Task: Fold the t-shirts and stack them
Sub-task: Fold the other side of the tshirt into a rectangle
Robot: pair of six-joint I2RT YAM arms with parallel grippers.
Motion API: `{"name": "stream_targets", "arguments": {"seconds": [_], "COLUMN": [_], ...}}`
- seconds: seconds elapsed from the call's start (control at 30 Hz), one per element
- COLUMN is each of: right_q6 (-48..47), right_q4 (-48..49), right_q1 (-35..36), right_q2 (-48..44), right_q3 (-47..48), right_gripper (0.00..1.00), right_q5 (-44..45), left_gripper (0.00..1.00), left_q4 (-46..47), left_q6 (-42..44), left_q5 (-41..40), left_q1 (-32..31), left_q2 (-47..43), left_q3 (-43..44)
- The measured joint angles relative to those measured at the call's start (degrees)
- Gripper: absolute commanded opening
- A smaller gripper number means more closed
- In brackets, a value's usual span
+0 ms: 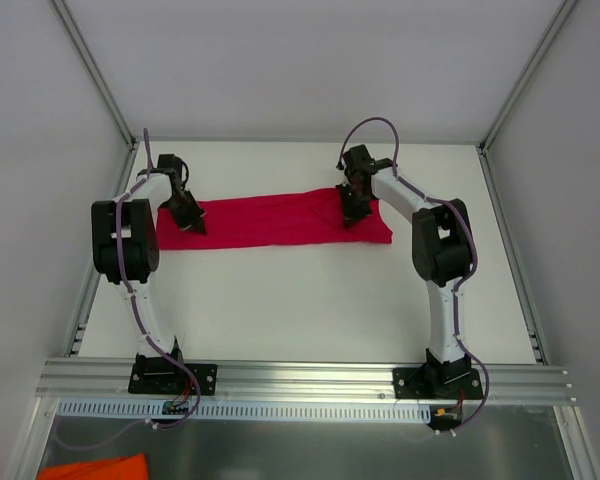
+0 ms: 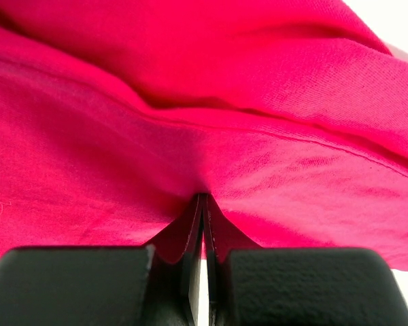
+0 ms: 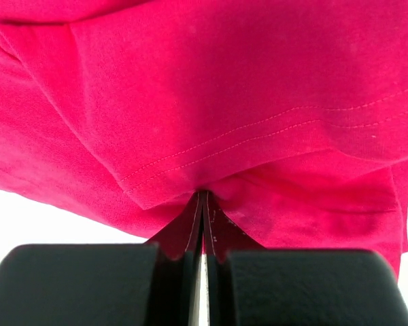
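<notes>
Left jaws and right jaws are each clamped on an end of the t-shirt [image 1: 270, 220], a strip stretched across the far table [image 1: 310, 310]. You're mid-fold; next, carry both ends over evenly.

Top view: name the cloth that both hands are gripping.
The crimson t-shirt on the table, pinched by the left hand and right hand; the orange cloth sits off the table, untouched.
</notes>
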Motion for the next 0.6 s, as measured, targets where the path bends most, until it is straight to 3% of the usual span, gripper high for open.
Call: {"name": "stream_targets", "arguments": {"seconds": [0.6], "right_q6": [-0.68], "right_q4": [-5.99], "right_q1": [-0.42], "right_q2": [10.62], "right_q3": [21.22], "right_gripper": [0.01], "right_q5": [0.74], "left_gripper": [0.00], "left_q4": [0.04], "left_q6": [-1.44], "left_q5": [1.62], "left_q1": [-3.04], "left_q2": [-9.97], "left_q3": [-14.82]}}
